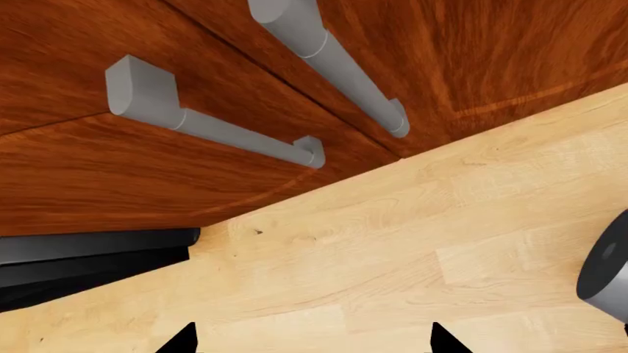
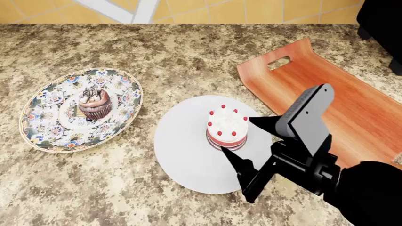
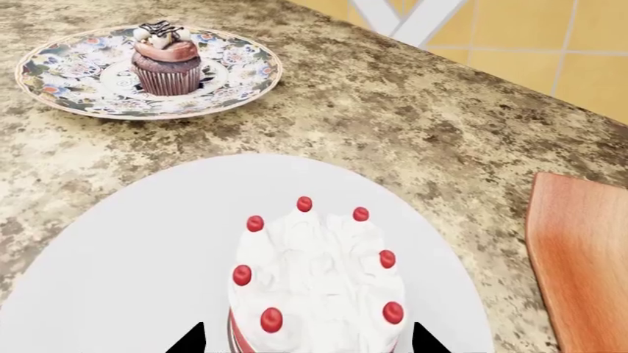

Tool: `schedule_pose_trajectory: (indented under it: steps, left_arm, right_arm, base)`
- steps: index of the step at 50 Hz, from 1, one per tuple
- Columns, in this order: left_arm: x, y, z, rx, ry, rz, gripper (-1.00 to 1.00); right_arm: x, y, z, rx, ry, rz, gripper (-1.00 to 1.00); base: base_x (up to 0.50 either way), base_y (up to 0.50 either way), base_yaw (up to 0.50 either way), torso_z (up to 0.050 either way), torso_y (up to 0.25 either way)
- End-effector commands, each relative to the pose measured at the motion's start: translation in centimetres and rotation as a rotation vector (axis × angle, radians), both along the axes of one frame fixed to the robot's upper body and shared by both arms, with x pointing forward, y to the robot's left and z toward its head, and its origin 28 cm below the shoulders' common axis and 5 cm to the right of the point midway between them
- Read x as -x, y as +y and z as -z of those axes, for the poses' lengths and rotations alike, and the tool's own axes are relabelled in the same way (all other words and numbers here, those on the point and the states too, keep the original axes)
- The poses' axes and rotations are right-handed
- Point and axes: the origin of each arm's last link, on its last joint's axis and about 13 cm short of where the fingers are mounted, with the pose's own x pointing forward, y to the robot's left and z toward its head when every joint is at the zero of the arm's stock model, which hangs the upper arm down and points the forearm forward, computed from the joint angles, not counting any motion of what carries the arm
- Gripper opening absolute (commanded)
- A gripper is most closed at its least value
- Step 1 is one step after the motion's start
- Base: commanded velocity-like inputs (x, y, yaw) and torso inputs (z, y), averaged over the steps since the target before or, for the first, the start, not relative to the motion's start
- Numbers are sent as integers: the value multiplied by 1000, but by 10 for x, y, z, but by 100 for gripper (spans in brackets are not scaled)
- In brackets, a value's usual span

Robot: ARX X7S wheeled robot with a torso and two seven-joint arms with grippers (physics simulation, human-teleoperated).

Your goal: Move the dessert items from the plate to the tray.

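Note:
The white-frosted cake [image 2: 227, 126] with red cherries stands on a plain white plate [image 2: 182, 155] at the counter's middle. The chocolate cupcake [image 2: 95, 103] sits on a floral plate [image 2: 44, 127] at the left. The reddish-brown tray [image 2: 339, 99] lies empty at the right. My right gripper [image 2: 238, 137] is open, its fingertips on either side of the cake's near side. In the right wrist view the cake [image 3: 319, 283] fills the gap of the open gripper [image 3: 307, 342]; the cupcake [image 3: 167, 62] is far behind. My left gripper [image 1: 312, 342] is open and empty, out of the head view.
The left wrist view shows reddish wooden cabinet doors [image 1: 118, 169] with grey bar handles [image 1: 211, 125] and a light wood floor [image 1: 393, 250]. A black object [image 2: 383, 19] stands at the counter's back right. A yellow tiled wall [image 2: 251, 9] runs behind the counter.

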Motion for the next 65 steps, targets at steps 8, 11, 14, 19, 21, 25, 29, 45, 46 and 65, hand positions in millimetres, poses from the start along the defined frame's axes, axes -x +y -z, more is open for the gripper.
schedule_pose_trajectory:
  steps: [8,11,14,19,21,25,29,45,46,65]
  left_arm:
    - [0,-3,2,8,16,8,100]
    - [0,-3,2,8,15,7,100]
    - [0,-3,2,10,15,7,100]
    - [0,-3,2,12,14,5,100]
    - [1,-3,2,12,14,6,100]
    - [0,-3,2,12,13,7,100]
    - [0,-3,2,12,12,7,100]
    - [1,-3,2,11,10,11,100]
    - [1,-3,2,11,10,12,100]
    - [-1,-4,2,12,19,12,100]
  right_arm:
    - [-8,-3,2,-8,27,-2,100]
    - [-11,-3,3,-6,29,-4,100]
    - [-13,-3,3,-6,29,-5,100]
    - [-14,-2,3,-5,29,-6,100]
    - [-14,-2,3,-6,29,-6,-100]
    - [-13,-2,3,-7,28,-6,-100]
    - [-11,-2,3,-7,27,-6,-100]
    - [0,-8,-41,24,-154,52,-100]
    - [0,-9,-42,27,-162,58,-100]
    - [2,-47,-77,206,-167,508,-100]
  base:
    - [0,0,0,0,0]
    - [0,0,0,0,0]
    - [0,0,0,0,0]
    - [0,0,0,0,0]
    - [0,0,0,0,0]
    - [0,0,0,0,0]
    - [0,0,0,0,0]
    - [0,0,0,0,0]
    - [0,0,0,0,0]
    - [0,0,0,0,0]
